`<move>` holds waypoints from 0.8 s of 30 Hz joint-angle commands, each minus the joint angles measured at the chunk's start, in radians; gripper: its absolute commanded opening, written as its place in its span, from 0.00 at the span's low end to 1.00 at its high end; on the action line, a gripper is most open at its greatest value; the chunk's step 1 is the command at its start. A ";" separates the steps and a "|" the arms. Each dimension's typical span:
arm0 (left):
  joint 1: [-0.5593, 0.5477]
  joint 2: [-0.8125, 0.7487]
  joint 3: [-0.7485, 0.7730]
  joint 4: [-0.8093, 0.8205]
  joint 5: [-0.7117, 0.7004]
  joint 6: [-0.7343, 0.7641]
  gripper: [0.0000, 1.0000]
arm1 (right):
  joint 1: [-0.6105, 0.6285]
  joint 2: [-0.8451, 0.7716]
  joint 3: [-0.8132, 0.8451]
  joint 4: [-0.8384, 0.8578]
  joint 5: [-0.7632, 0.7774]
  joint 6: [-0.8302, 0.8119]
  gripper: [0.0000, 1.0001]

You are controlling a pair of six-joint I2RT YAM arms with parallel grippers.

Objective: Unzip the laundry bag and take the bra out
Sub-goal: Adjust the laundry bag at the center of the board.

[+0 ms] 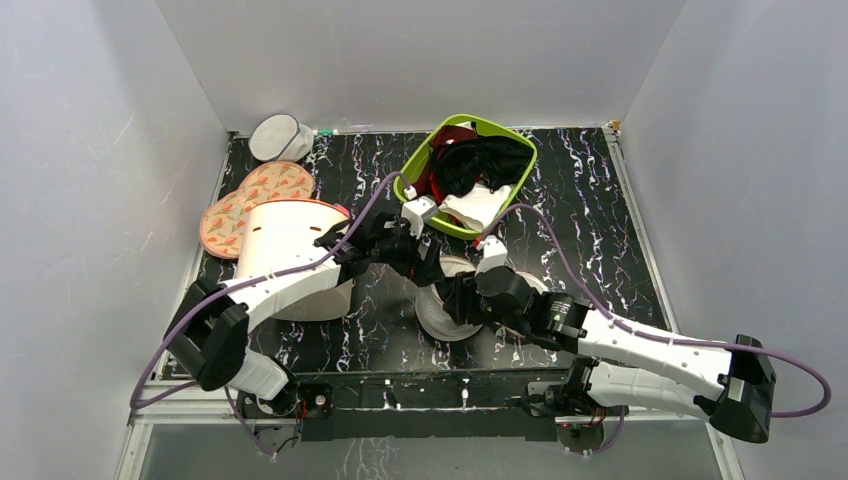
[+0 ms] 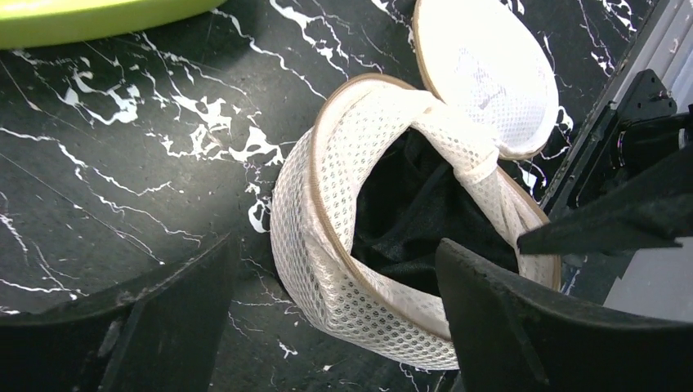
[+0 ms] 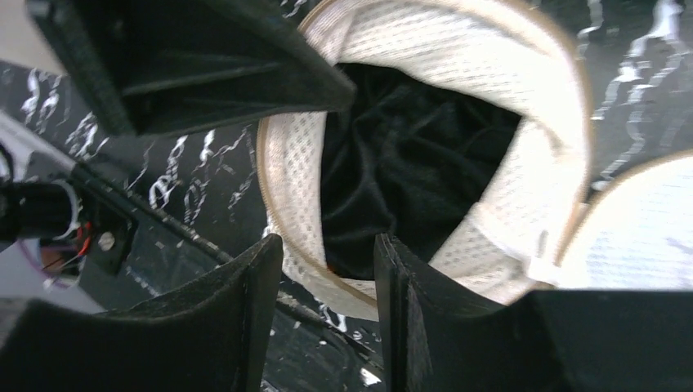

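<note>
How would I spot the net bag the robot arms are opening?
Find the lime-green plastic basket on the black marbled table. In front sits a small round off-white mesh pouch. Unlike the greyer corner pouch, it's open, black cloth inside.

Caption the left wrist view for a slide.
Left fingers spread over the unzipped laundry bag, dark fabric visible inside.

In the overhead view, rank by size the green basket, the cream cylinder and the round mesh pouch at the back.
1. Green basket and cream cylinder: about alike, so unranked.
2. Round mesh pouch: clearly smallest.
</note>
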 commanded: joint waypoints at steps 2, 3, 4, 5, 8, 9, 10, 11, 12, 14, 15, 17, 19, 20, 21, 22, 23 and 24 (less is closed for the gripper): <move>-0.001 0.025 0.051 -0.027 0.054 -0.057 0.74 | 0.000 -0.012 -0.090 0.307 -0.240 -0.017 0.41; -0.001 0.032 0.055 -0.036 0.042 -0.062 0.68 | 0.000 -0.005 -0.102 0.353 -0.283 -0.022 0.40; -0.001 0.039 0.058 -0.045 0.031 -0.067 0.63 | 0.000 0.011 -0.110 0.395 -0.317 -0.022 0.40; -0.001 0.047 0.063 -0.054 0.022 -0.072 0.57 | 0.000 0.032 -0.120 0.429 -0.352 -0.017 0.40; -0.001 0.069 0.075 -0.076 0.008 -0.078 0.41 | 0.000 0.111 -0.124 0.483 -0.438 -0.005 0.35; -0.001 0.073 0.077 -0.078 0.008 -0.080 0.35 | 0.001 0.137 -0.127 0.501 -0.464 -0.004 0.34; 0.000 0.073 0.077 -0.079 0.009 -0.081 0.27 | 0.001 0.147 -0.130 0.510 -0.480 -0.003 0.35; 0.000 0.074 0.076 -0.077 0.010 -0.083 0.21 | 0.001 0.147 -0.129 0.506 -0.482 -0.007 0.36; 0.000 0.073 0.074 -0.073 0.013 -0.086 0.15 | 0.000 0.138 -0.125 0.487 -0.467 -0.011 0.40; 0.000 0.072 0.070 -0.062 0.027 -0.092 0.11 | 0.000 0.099 -0.112 0.423 -0.401 -0.020 0.50; -0.001 0.069 0.067 -0.056 0.034 -0.093 0.09 | 0.000 0.073 -0.106 0.392 -0.364 -0.027 0.55; -0.001 0.059 0.059 -0.039 0.044 -0.094 0.04 | 0.000 0.024 -0.078 0.290 -0.287 -0.049 0.65; -0.001 0.043 0.045 -0.019 0.049 -0.097 0.00 | -0.004 -0.017 -0.034 0.199 -0.224 -0.069 0.69; 0.000 0.035 0.039 -0.007 0.052 -0.099 0.00 | -0.007 -0.032 -0.015 0.160 -0.197 -0.076 0.71; -0.001 0.025 0.030 0.006 0.056 -0.100 0.00 | -0.011 -0.045 0.003 0.126 -0.169 -0.078 0.71; -0.001 0.017 0.023 0.020 0.063 -0.103 0.00 | -0.015 -0.054 0.021 0.089 -0.140 -0.076 0.71; 0.000 0.009 0.016 0.033 0.071 -0.103 0.00 | -0.018 -0.058 0.036 0.057 -0.096 -0.055 0.70; -0.001 0.001 0.009 0.046 0.076 -0.103 0.00 | -0.023 -0.057 0.052 0.013 -0.045 -0.027 0.67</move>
